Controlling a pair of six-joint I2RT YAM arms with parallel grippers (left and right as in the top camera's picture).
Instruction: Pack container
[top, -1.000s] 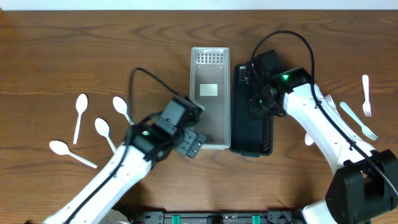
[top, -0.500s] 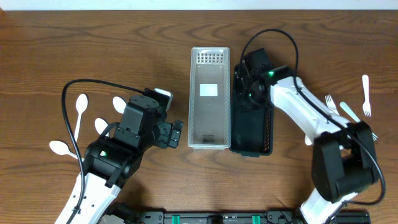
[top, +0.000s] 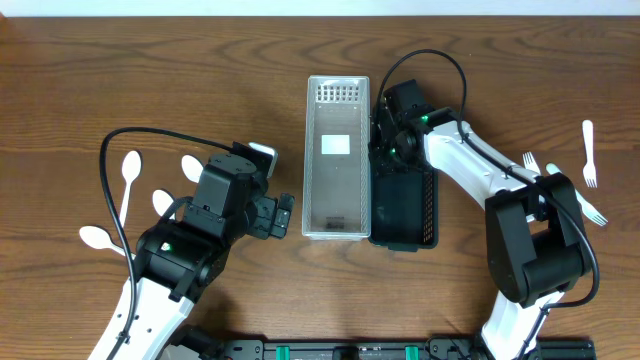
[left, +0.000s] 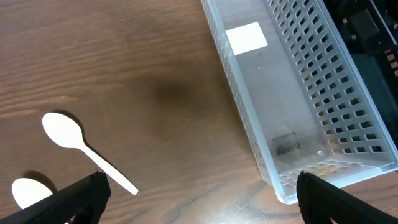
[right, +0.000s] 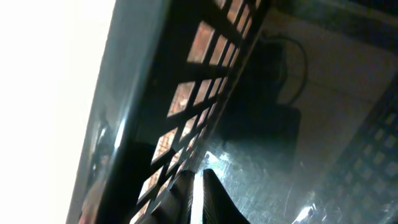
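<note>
Wooden tabletop (top: 100, 80): clear bin (top: 336, 190) at centre, black basket (top: 405, 215) against its right side; spoons (top: 128, 180) left, forks (top: 588, 150) right. Beside the bin, left gripper (top: 278, 214), fingers apart; inside the basket, right gripper (top: 384, 138), fingers together. Risk: closed fingers snag the lattice wall and drag the basket.

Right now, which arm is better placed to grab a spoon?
Left. The left claw hangs open beside the spoons, left of the clear bin; the right claw is shut at the black bin beyond it.
</note>
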